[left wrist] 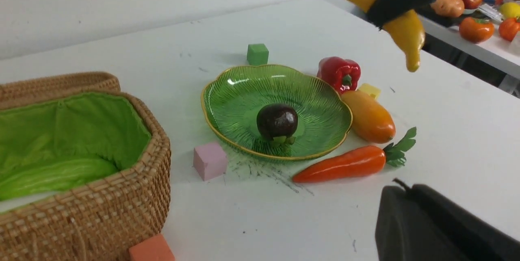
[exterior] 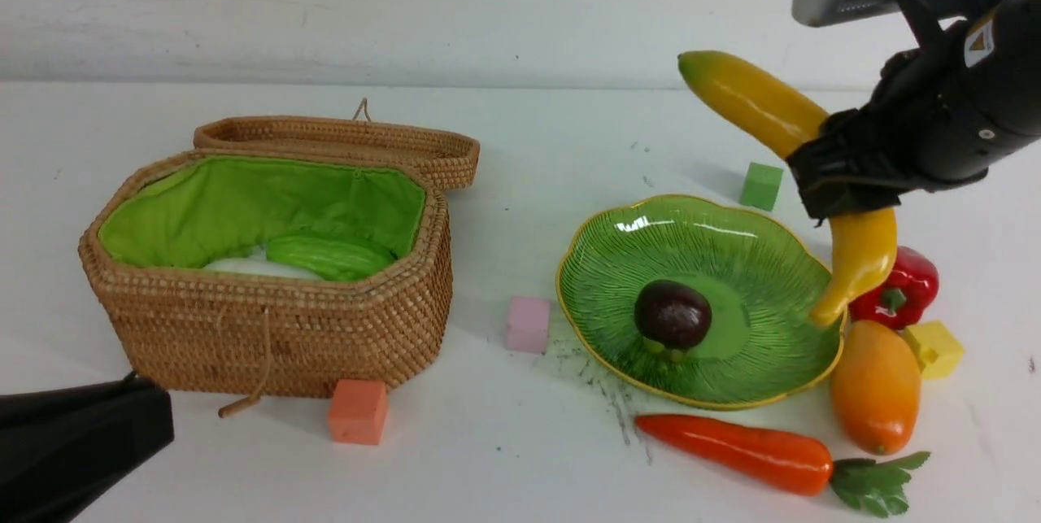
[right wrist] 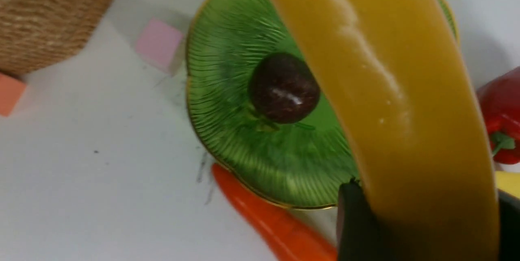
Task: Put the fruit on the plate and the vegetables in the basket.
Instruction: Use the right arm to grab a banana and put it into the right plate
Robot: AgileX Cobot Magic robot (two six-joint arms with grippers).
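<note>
banana [exterior: 764,104] hangs in the air near the plate [exterior: 732,259], pinched at mid-length by the right tool [exterior: 846,177]. long axis runs steeply: green-tipped end up, above the plate's far rim; lower tip points down toward the rim on the pepper [exterior: 907,283] side. front view sets that tip against the rim; left wrist view shows it raised clear of the plate. left tool [left wrist: 410,212], pressed together, sits well apart from the plate.

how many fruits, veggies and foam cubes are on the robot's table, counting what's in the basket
fruit: 3 (banana, mangosteen, mango)
vegetables: 4 (cucumber, radish, pepper, carrot)
cubes: 4 (green cube, pink cube, orange cube, yellow cube)
total: 11
</note>
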